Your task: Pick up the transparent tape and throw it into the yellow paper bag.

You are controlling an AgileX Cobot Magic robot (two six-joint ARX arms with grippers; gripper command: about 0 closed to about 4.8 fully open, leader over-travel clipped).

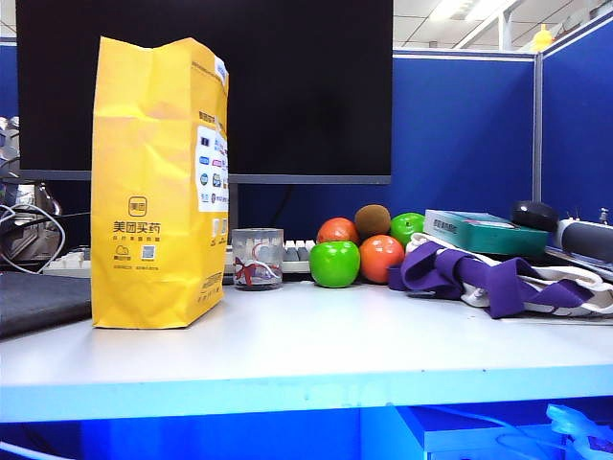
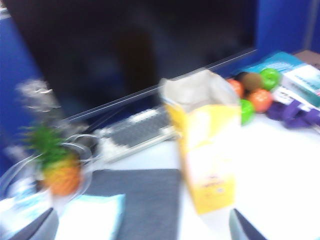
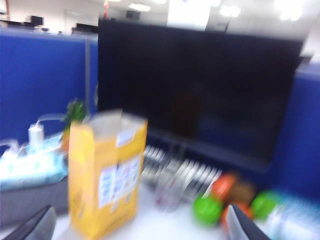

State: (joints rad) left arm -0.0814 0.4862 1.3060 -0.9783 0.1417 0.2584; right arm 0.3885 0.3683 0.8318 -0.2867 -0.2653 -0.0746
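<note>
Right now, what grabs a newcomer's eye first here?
The tall creased yellow paper bag standing upright at the table's left, top open. Right of it, a clear cup with red marks, then a pile of green and orange fruit. Behind everything, a big dark monitor.

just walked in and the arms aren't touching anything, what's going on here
Nothing is being handled. The yellow paper bag stands upright and open-topped on the white table, with a clear cup and a pile of fruit beside it. The left gripper and right gripper both hang open and empty above the desk, their views blurred. No transparent tape shows in any view.
</note>
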